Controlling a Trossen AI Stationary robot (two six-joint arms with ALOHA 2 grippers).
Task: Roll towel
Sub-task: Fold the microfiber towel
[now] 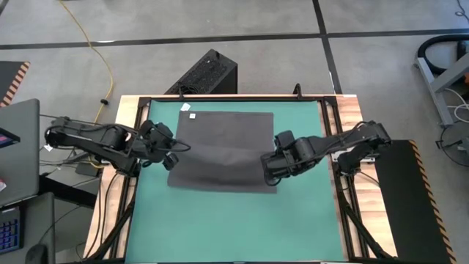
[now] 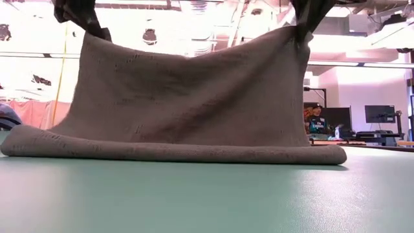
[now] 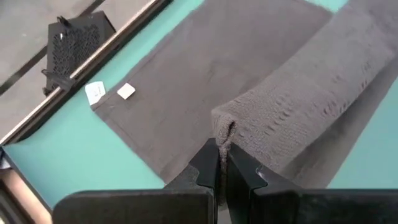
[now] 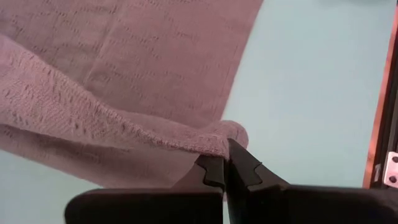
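The dark charcoal-grey towel (image 1: 223, 150) lies on the green mat (image 1: 227, 220), its far part flat with a small white tag (image 1: 193, 115) at the far left corner. Its near edge is lifted and carried over the rest, so a fold (image 2: 174, 153) rests on the mat. My left gripper (image 1: 174, 149) is shut on the lifted edge's left end. My right gripper (image 1: 270, 163) is shut on its right end. The lifted edge sags between them. My left gripper pinches the left corner of the towel's lifted edge (image 3: 221, 132) between its two fingers. The corner is held above the mat and the cloth hangs down from it to the fold on the mat (image 2: 39, 145). My right gripper pinches the right corner of the lifted edge (image 4: 231, 134) between its two fingers. The corner is held above the mat; the cloth runs from it, sagging, toward the other gripper, and hangs down to the fold (image 2: 310, 155).
A white label (image 3: 95, 93) lies on the mat beside the tag. The black table frame (image 1: 139, 103) borders the mat. A black perforated box (image 1: 205, 73) stands on the floor beyond the far edge. A laptop (image 1: 18, 147) is off the table's left side.
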